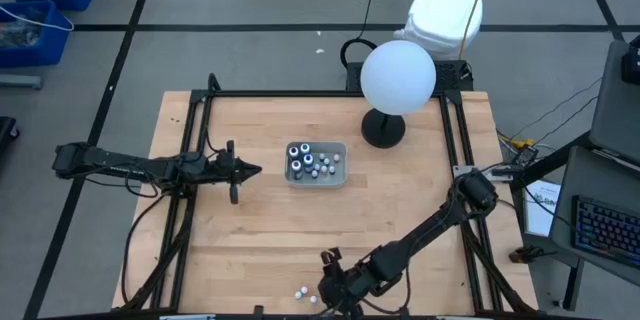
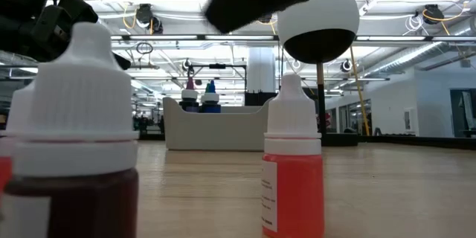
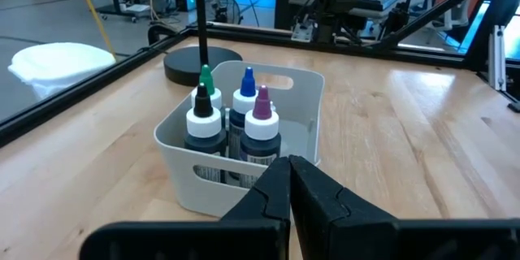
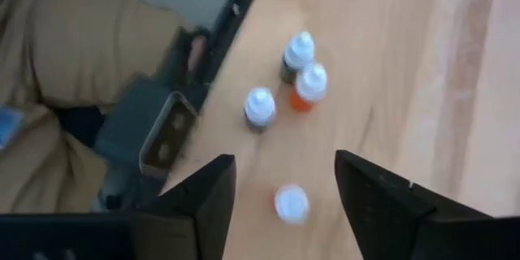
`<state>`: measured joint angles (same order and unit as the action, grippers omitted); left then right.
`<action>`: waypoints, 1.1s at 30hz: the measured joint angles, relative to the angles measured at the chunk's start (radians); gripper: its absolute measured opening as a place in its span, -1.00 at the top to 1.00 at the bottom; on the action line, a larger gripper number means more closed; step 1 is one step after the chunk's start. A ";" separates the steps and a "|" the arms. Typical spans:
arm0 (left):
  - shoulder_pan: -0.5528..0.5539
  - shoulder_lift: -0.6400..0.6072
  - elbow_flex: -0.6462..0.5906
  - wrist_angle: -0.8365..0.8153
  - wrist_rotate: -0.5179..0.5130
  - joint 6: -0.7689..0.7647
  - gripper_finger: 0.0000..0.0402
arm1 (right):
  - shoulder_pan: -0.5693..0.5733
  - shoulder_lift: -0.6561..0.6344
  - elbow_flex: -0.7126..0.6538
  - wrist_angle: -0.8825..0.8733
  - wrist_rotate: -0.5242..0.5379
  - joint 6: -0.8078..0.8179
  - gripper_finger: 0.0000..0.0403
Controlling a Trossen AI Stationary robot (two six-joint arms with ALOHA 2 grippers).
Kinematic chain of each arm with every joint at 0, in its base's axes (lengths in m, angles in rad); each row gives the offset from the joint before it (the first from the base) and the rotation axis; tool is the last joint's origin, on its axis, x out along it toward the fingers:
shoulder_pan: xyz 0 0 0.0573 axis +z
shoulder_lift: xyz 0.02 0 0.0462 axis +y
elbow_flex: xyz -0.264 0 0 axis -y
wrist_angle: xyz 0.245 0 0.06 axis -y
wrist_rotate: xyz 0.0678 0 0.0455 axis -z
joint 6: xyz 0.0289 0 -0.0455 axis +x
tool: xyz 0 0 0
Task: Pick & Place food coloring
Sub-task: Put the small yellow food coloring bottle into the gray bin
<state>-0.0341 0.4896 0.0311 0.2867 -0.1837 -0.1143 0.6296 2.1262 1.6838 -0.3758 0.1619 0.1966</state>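
A: We count 4 loose food coloring bottles (image 4: 291,203) near the counter's (image 1: 250,240) front edge, under our right hand (image 4: 284,180). 3 of them cluster together: a dark bottle (image 4: 297,52) touching the orange bottle (image 4: 307,88), and another white-capped bottle (image 4: 259,107) just beside them. The nearest one sits between our fingers, which stand apart with nothing in them.

B: The rest are already in the grey tray (image 1: 318,163) mid-counter, next to the white globe lamp (image 1: 397,77).

A: Our worry: these bottles are tall, narrow and close to the edge. If we come down off-centre, a finger could clip a cap, tip the bottle and roll it off the front, or knock it into the cluster.

B: And the left hand (image 1: 254,170)?

A: It is pinched closed, empty, hovering just beside the tray. If it stays there, we think it could crowd our drop-off.

B: What does each view give us?

A: The right wrist view alone shows the 4 bottles apart; overhead they are just white specks (image 1: 300,290) beside the arm. The low view shows the orange liquid and a dark red bottle (image 2: 71,156) standing upright. The left wrist view alone shows the tray's bottles with green, blue, purple and black tips.
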 joint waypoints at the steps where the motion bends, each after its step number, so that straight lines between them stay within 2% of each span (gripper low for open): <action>1: 0.000 0.000 0.000 -0.002 0.000 0.000 0.94 | 0.000 0.004 0.000 0.007 0.001 0.000 -0.02; 9: -0.001 0.001 0.000 -0.005 0.000 0.000 0.94 | 0.000 0.014 -0.001 -0.011 0.020 0.000 -0.02; 22: 0.000 0.001 0.000 -0.015 0.000 0.001 0.94 | 0.000 0.014 -0.099 0.074 0.020 0.076 -0.02; 33: 0.000 0.001 0.000 -0.014 0.000 0.002 0.94 | 0.000 0.013 -0.121 0.094 0.017 0.072 0.08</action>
<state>-0.0341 0.4908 0.0307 0.2726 -0.1837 -0.1123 0.6300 2.1391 1.5628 -0.2813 0.1794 0.2687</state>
